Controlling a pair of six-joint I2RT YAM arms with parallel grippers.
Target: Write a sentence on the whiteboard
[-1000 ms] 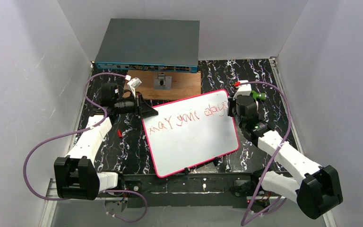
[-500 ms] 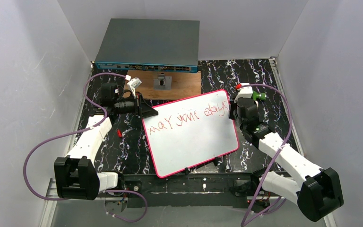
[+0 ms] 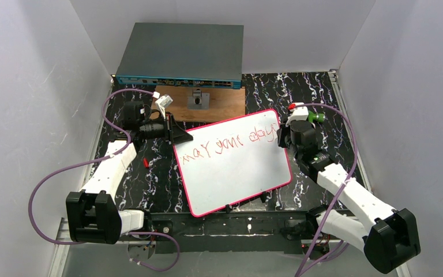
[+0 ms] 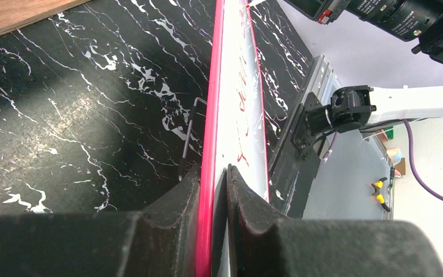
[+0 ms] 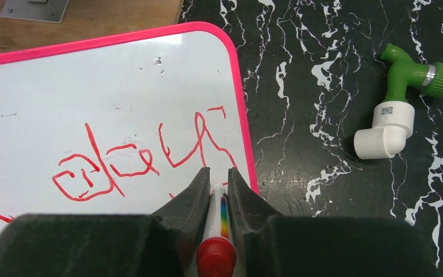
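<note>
The whiteboard lies tilted on the black marbled table, pink rim all round. The sentence, in red scrawl, runs in one line along its far edge and ends near the right corner. My left gripper is shut on the board's left far corner, with the pink rim pinched between its fingers. My right gripper is shut on a white marker with a red end. It stands over the last word by the board's right edge. The marker's tip is hidden.
A green and white pipe fitting lies just right of the board. A brown wooden board and a grey network switch sit behind. A small red piece lies left of the whiteboard, and a thin bent rod lies under its far edge.
My right gripper has edged slightly toward the near side along the board's end with the marker, and its arm has shifted with it. The left arm and the whiteboard have not moved.
</note>
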